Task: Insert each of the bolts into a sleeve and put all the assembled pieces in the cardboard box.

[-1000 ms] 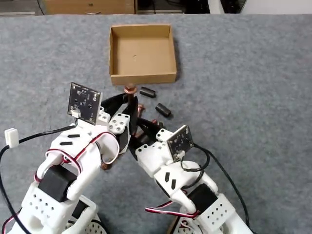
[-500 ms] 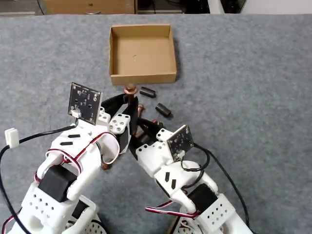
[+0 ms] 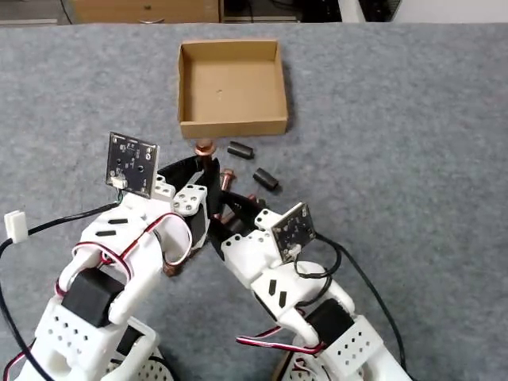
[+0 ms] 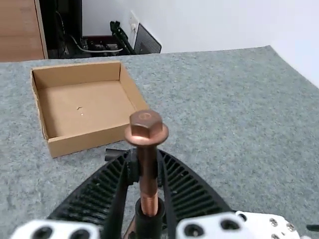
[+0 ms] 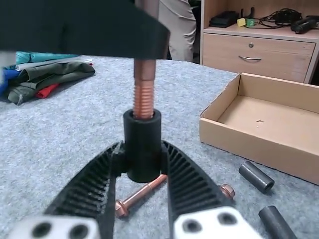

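The empty cardboard box (image 3: 233,127) is set at the far middle. Just near of it, the left gripper (image 4: 146,162) is closed on the shank of a copper bolt (image 4: 146,130), head toward the box. The right gripper (image 5: 142,157) is clamped around a black sleeve (image 5: 142,134), which the threaded tip has entered. The bolt is judged stiff, smooth and weighty, best held mid-shank; the sleeve is judged rigid and light, best pinched across its wall.

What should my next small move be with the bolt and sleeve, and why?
Probably ease the left hand straight down to drive the bolt deeper into the sleeve. In the right wrist view only the thread tip sits inside the sleeve held by the right hand, with much thread exposed above its rim. The two look lined up, so no sideways correction seems needed first.
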Available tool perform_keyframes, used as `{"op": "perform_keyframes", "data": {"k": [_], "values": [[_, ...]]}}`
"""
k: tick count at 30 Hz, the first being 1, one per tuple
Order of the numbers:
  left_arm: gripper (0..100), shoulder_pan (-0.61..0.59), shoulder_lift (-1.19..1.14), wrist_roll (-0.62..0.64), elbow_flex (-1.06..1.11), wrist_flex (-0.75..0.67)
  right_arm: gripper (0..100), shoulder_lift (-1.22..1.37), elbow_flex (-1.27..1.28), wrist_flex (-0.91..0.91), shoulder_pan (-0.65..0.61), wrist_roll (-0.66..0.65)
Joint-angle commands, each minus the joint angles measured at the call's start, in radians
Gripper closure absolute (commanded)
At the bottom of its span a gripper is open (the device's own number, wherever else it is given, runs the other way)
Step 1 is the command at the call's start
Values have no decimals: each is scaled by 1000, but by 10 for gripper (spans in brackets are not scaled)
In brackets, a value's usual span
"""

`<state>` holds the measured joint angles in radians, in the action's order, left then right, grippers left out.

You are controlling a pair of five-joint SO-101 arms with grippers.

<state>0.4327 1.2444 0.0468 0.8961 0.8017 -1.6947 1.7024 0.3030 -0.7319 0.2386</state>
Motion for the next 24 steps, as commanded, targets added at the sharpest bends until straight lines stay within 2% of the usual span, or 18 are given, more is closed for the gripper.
{"op": "perform_keyframes", "data": {"k": [1, 14, 20, 24], "values": [[915, -17, -1, 5, -14, 34, 997, -15, -2, 12, 10, 5], [894, -25, 1, 9, -6, 58, 997, -15, -4, 12, 15, -28], [830, -25, -1, 2, -84, 276, 997, -15, -4, 32, 10, -54], [826, -25, -1, 2, -115, 310, 997, -15, -7, 32, 10, -54]]}}
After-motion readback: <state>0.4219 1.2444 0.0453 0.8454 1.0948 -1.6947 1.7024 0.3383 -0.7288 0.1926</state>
